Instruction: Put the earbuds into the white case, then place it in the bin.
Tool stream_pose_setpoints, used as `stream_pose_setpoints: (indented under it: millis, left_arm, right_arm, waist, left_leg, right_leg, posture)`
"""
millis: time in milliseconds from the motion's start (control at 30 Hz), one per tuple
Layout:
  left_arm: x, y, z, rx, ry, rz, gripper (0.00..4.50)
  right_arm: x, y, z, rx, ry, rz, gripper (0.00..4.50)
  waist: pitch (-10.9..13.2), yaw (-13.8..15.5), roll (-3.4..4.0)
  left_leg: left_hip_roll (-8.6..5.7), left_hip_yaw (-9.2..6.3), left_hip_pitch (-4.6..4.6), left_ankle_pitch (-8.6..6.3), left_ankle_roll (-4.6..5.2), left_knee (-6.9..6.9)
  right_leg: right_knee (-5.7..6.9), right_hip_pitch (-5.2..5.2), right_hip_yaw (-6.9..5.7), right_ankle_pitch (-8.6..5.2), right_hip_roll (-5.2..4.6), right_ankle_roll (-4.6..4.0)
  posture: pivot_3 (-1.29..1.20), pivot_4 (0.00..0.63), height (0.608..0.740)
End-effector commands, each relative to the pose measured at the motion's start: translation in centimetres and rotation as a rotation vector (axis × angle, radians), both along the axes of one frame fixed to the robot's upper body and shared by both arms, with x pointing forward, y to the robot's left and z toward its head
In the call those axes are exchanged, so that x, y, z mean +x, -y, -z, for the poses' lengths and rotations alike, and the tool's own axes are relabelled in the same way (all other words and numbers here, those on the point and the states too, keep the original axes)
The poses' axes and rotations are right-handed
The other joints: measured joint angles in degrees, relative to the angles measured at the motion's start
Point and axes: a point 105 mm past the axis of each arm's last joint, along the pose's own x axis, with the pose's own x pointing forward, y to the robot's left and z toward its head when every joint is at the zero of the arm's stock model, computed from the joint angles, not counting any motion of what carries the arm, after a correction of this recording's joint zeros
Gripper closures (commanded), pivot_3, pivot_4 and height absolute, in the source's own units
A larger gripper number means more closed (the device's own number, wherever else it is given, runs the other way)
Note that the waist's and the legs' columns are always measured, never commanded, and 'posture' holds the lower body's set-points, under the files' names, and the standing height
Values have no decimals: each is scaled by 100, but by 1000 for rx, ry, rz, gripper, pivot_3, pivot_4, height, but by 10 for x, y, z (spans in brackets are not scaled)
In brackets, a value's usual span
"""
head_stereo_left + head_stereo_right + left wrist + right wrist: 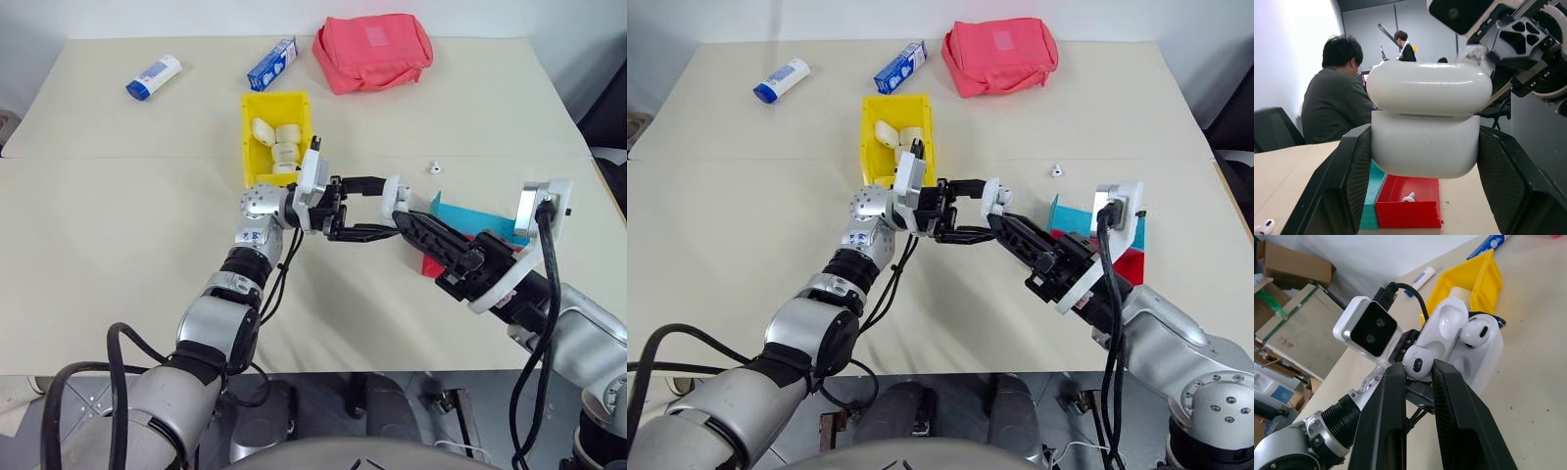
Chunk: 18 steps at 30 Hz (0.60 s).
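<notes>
The left gripper had its fingers closed on the white case, held above the surface at mid-frame in the head views, lid flipped open. The right gripper met it from the lower right, its fingers pinching one earbud at the mouth of the case, while a second earbud sat partly in its socket. Just behind the left gripper, toward upper centre, stood the yellow bin with several cream cases inside. On the pale surface lay a small white piece right of centre, a teal tray and a red tray partly hidden by the right arm, with a pink pouch, a blue box and a white tube along the top edge. The left wrist view showed a seated person in the room beyond, another earbud in the red tray, and one more earbud cut off at the lower left corner.
</notes>
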Motion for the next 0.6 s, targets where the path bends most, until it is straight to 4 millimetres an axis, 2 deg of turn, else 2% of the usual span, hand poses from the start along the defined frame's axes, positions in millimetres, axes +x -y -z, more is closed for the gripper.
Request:
stream_pose_setpoints:
  millis: [33, 233, 600]
  left_arm:
    - [-6, 3, -10, -4, 64, 56, 1699]
    - [-10, 2, -12, -19, 77, 83, 1699]
    - [-16, -1, -12, -29, 82, 112, 1699]
  right_arm:
    - [-2, 0, -3, 26, -6, -2, 4118]
    - [10, 10, 13, 0, -77, 60, 4118]
    - [21, 20, 19, -3, -118, 120, 4118]
  waist:
    - [0, 5, 0]
    - [0, 11, -1]
    - [0, 35, -1]
  left_leg:
    - [0, 0, -1, 0, 0, 0]
    - [1, -2, -7, -1, 3, 0]
    - [4, -13, -27, 0, 4, 4]
  right_leg:
    - [-1, 0, -1, 0, 0, 0]
    - [-12, 0, -3, 5, 0, 5]
    - [-21, -8, -10, 10, 0, 4]
  posture:
    - [0, 150, 740]
    - [0, 150, 740]
    - [0, 150, 740]
